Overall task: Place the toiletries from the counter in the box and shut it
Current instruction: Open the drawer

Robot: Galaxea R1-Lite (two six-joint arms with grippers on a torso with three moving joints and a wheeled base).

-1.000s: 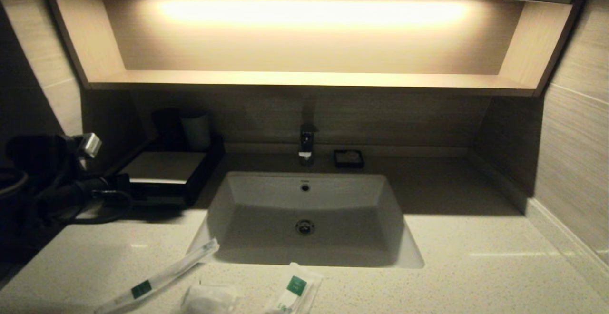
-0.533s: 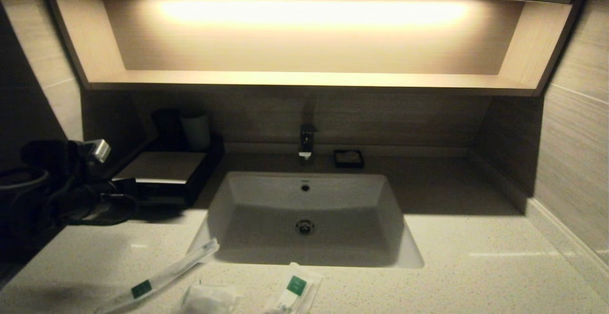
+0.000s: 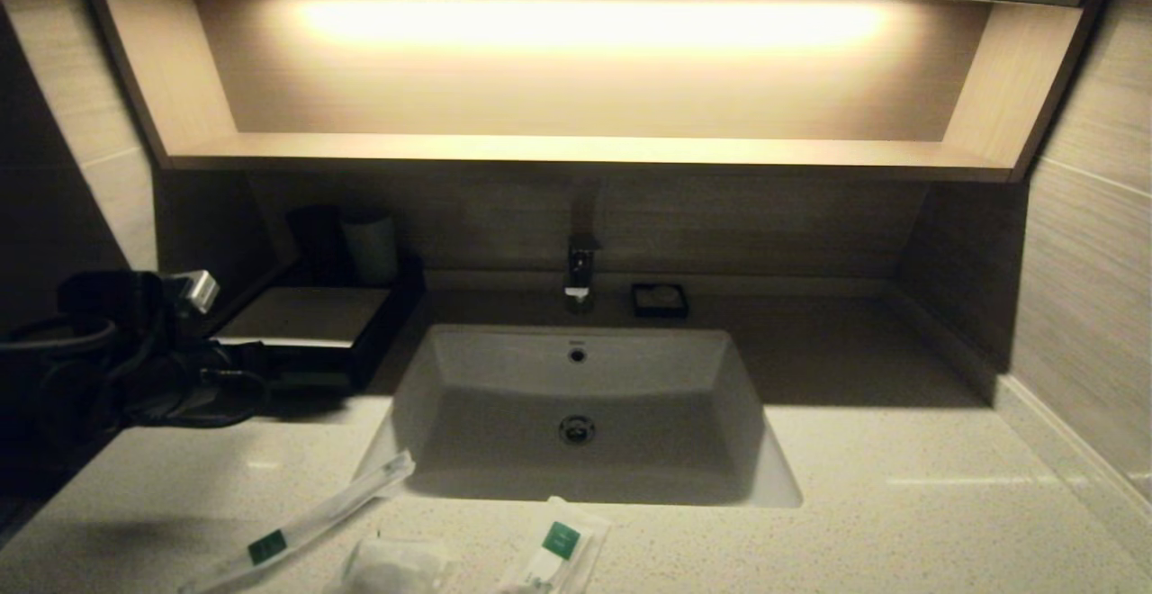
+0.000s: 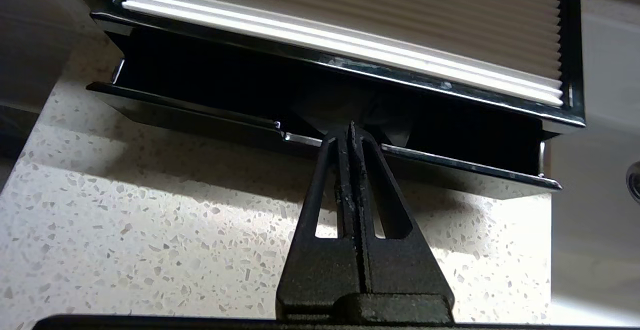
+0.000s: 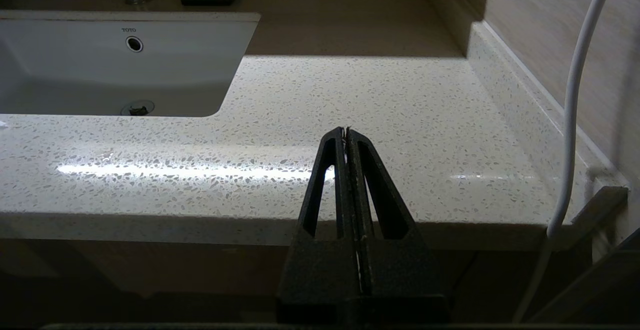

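Left gripper (image 4: 350, 129) pressed closed, nothing between the fingers, tips at the front lip of the drawer (image 4: 320, 142) of the box (image 3: 310, 328); whether they touch the lip cannot be told. Drawer stands partly pulled out under the pale top panel (image 4: 350, 15), its inside dark, contents not readable. In the head view the left arm sits at the left edge of the counter (image 3: 900, 486), just in front of the box. Box at the back left, beside the sink (image 3: 576, 414); two cups (image 3: 369, 243) behind it. Three packets lie on the counter's front edge, well apart from the box: long packet (image 3: 297, 526) lying diagonally by the sink's front left corner, puffy packet (image 3: 396, 567) next to it, short packet (image 3: 558, 553) in front of the sink. Tap (image 3: 580, 270) and soap dish (image 3: 660, 299) behind the sink. Right gripper (image 5: 347, 131) closed and empty, held off the front edge of the counter on the right side, away from the packets.
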